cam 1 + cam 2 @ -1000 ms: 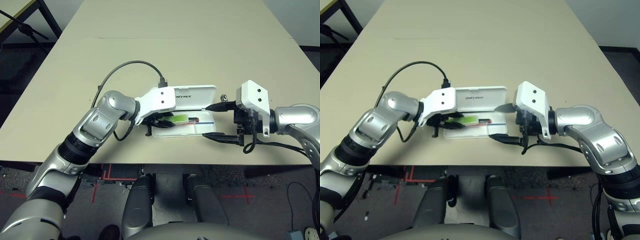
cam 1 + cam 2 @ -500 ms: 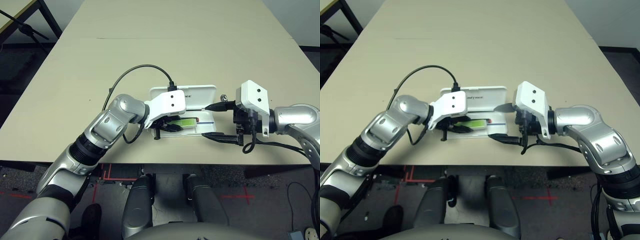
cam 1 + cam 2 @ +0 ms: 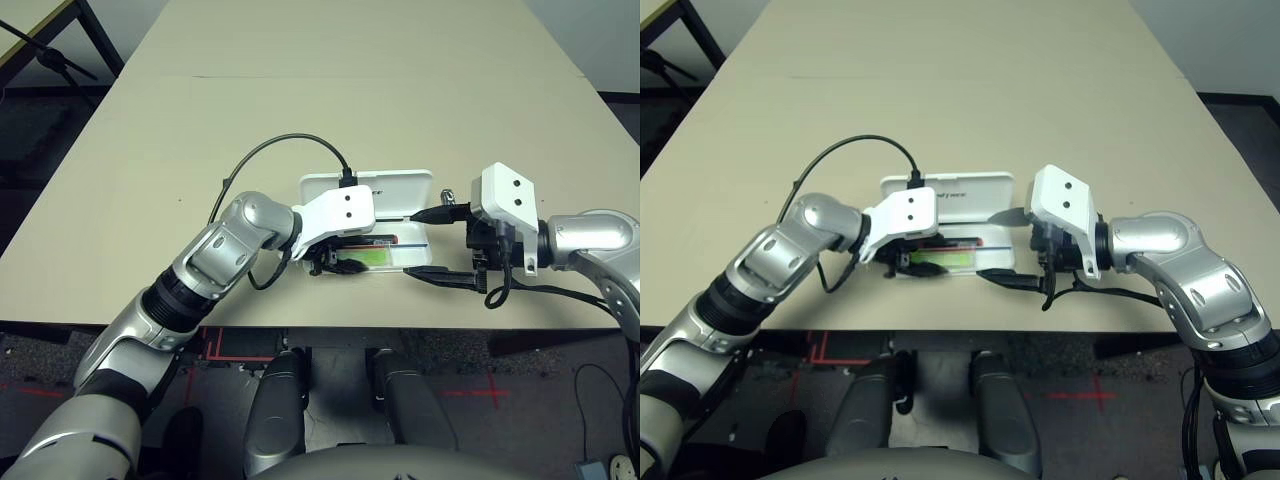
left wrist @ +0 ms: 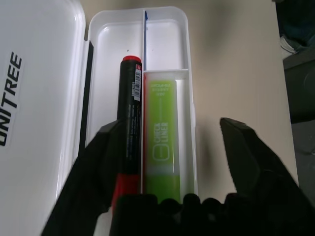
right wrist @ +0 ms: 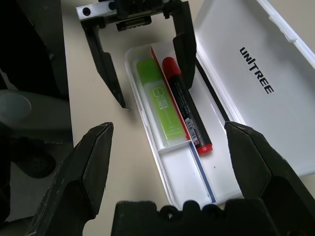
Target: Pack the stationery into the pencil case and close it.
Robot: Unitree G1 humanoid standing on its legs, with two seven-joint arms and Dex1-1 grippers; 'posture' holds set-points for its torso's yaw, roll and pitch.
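The white pencil case [image 3: 412, 250] lies open, its lid [image 4: 39, 98] flat on the table at the far side. In its tray [image 4: 165, 44] a light green highlighter [image 4: 160, 132] and a red marker [image 4: 129, 113] with a black body rest side by side. My left gripper [image 3: 340, 263] hangs open over the tray's left end, one finger on each side of the two pens, gripping nothing. The right gripper [image 3: 410, 243] stands open at the tray's right end, empty. A tiny silver-and-black piece [image 3: 449, 196] sits on the table just right of the lid.
The case is near the table's front edge [image 3: 330, 325]. A black cable [image 3: 270, 150] loops from my left wrist over the table behind the case. The far half of the beige table [image 3: 350, 70] is bare.
My left gripper moved right along the case with the green highlighter, then opened and let it go; the highlighter now lies in the tray. The right arm stayed still.
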